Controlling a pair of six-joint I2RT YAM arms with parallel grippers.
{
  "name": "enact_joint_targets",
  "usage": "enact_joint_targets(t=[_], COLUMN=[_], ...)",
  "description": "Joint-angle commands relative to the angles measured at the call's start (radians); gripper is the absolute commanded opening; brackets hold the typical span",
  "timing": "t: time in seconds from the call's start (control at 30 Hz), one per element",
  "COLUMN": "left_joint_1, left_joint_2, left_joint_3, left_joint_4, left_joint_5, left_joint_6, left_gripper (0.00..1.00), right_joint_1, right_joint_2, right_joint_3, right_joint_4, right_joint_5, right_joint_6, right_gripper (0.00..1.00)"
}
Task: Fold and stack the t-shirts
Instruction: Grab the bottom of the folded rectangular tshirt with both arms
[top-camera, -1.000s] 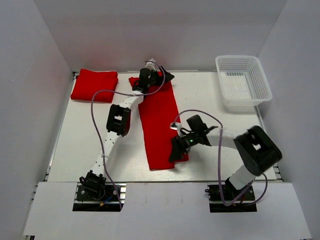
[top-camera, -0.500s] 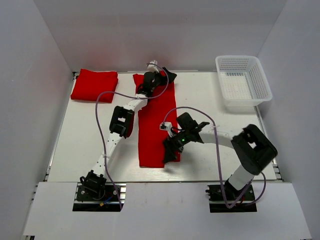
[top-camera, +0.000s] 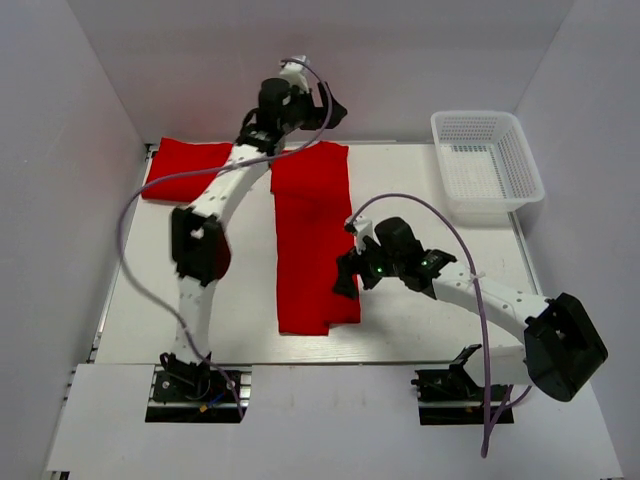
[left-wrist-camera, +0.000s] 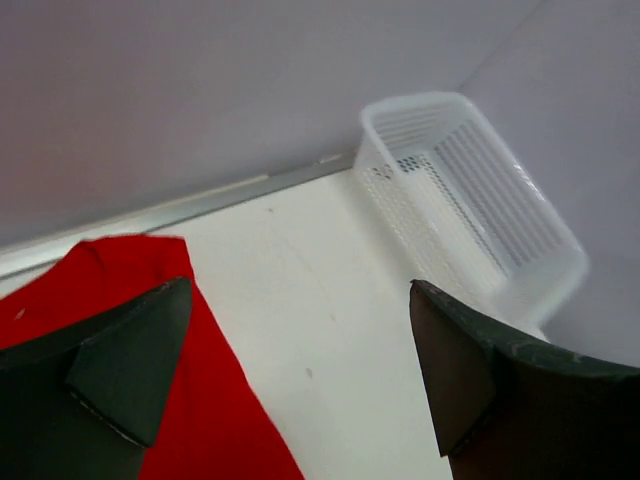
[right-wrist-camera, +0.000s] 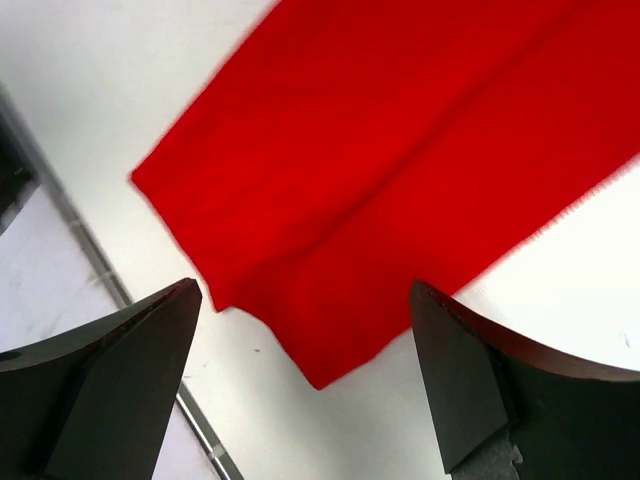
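**Long strip laid out, cross-fold to come**

One red t-shirt (top-camera: 312, 235) lies in the middle of the tabletop (top-camera: 140, 290) as a long narrow strip running from the far edge toward the near edge, apparently already folded lengthwise. A second, folded t-shirt (top-camera: 185, 170) sits at the far left corner, and the white mesh basket (top-camera: 485, 205) stands well apart at the far right.

Both arms are off the cloth. The left pincer (top-camera: 328, 108) is raised high over the strip's far end, fingers spread with nothing between them. The right pincer (top-camera: 346, 280) hovers beside the strip's near right edge, also spread and empty. Its wrist view looks down on the near end, where the layers sit slightly stepped.

The step in hand looks like the cross-fold. To do it well:

- Take the two corners of one end, one pincer each.
- Bite deep enough to catch every layer, since the stepped near edge could let the lower ply slip free.
- Lift only a little, carry both corners together and level, and lay the end squarely on the opposite hem.
- Keep the side edges aligned so the bundle stacks neatly on the folded shirt.
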Motion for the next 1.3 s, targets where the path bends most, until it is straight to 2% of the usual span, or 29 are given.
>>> enact_joint_targets(t=[0.0, 0.03, 0.1, 0.13, 0.2, 0.23, 0.3, 0.43, 0.53, 0.63, 0.77, 0.97, 1.13, 1.23, 1.27], left_joint_1=[-0.006, -0.006, -0.017, -0.027, -0.038, -0.05, -0.075, -0.125, -0.147, -0.167, -0.188, -0.21, -0.228, -0.237, -0.247], left_joint_2=[-0.383, -0.46, -0.656, -0.705, -0.789, -0.87, -0.947, -1.11, -1.238, -1.32, -1.329, -1.299, -1.29, -1.256, -1.256], left_joint_3=[-0.282, -0.528, -0.744, -0.882, -1.01, -1.138, -1.26, -1.516, -1.63, -1.691, -1.739, -1.837, -1.869, -1.9, -1.912], left_joint_4=[-0.202, -0.16, -0.073, -0.114, -0.18, -0.221, -0.232, -0.376, -0.45, -0.49, -0.473, -0.349, -0.286, -0.238, -0.238], left_joint_5=[-0.053, -0.052, -0.058, -0.09, -0.161, -0.17, -0.155, -0.151, -0.128, -0.115, -0.074, -0.017, -0.029, -0.011, -0.011], left_joint_6=[0.016, -0.013, -0.043, -0.069, -0.117, -0.172, -0.195, -0.315, -0.367, -0.383, -0.383, -0.383, -0.393, -0.415, -0.426], left_gripper=[1.0, 1.0, 1.0, 1.0, 1.0, 1.0, 1.0, 1.0, 1.0, 1.0, 1.0, 1.0, 0.89, 0.76, 0.66], right_joint_1=[-0.012, -0.015, -0.024, -0.026, -0.027, -0.023, -0.023, -0.024, -0.023, -0.021, -0.023, -0.02, -0.02, -0.02, -0.02], right_joint_2=[0.002, 0.011, 0.017, 0.016, 0.013, 0.013, 0.007, 0.01, 0.031, 0.062, 0.085, 0.092, 0.1, 0.106, 0.106], right_joint_3=[-0.03, -0.033, -0.027, -0.027, -0.032, -0.035, -0.035, -0.076, -0.122, -0.148, -0.171, -0.208, -0.222, -0.227, -0.228], right_joint_4=[0.009, 0.008, 0.002, -0.006, -0.027, -0.04, -0.09, -0.107, -0.065, -0.029, 0.003, 0.034, 0.049, 0.046, 0.044], right_joint_5=[0.132, 0.168, 0.233, 0.247, 0.279, 0.276, 0.262, 0.152, 0.042, -0.001, -0.029, -0.055, -0.068, -0.064, -0.058], right_joint_6=[0.092, 0.106, 0.135, 0.144, 0.152, 0.17, 0.192, 0.238, 0.288, 0.324, 0.348, 0.387, 0.402, 0.416, 0.423], right_gripper=[0.9, 0.9, 0.9, 0.9, 0.9, 0.9, 0.9, 0.9, 0.9, 0.9, 0.9, 0.9, 0.9, 0.88, 0.87])
